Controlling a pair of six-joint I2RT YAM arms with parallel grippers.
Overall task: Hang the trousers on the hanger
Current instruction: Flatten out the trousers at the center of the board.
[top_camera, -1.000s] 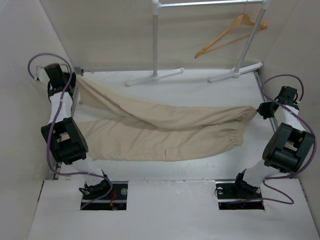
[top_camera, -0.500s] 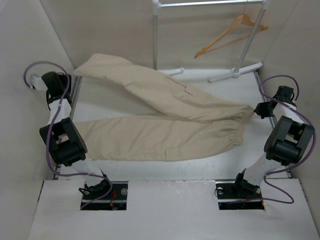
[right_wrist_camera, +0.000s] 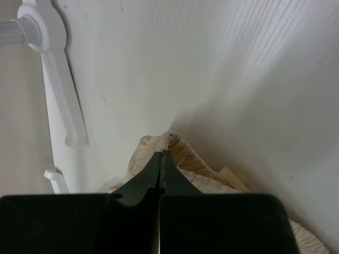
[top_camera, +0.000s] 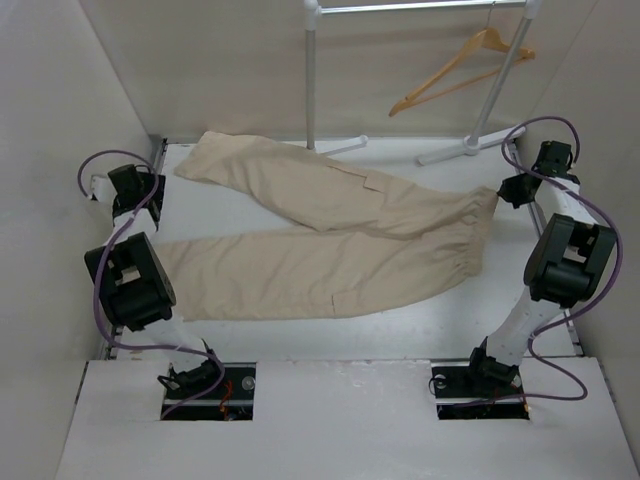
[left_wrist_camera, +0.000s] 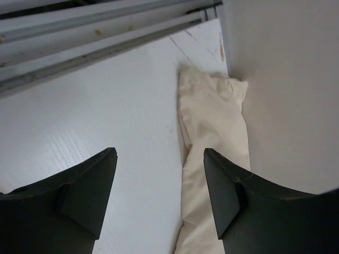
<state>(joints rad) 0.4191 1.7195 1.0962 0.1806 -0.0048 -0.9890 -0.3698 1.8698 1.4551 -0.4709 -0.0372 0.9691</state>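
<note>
We've got the trousers [top_camera: 330,250] lying flat on the worktop [top_camera: 300,330], legs splayed left. The left pincer [left_wrist_camera: 159,159] is spread wide with nothing in it, and a leg end lies just past it, partly cut off. The right pincer [right_wrist_camera: 161,154] is clamped on the gathered waist. The hanger [top_camera: 455,72] hangs on the rack [top_camera: 311,80], hook barely visible.

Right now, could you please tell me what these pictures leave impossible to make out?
- Top view: the hanger is partly crossed by the rack pole.
- Left wrist view: the trousers show one leg end only; the bottom edge cuts off the rest.
- Right wrist view: the right gripper hides how much waistband it pinches.
</note>
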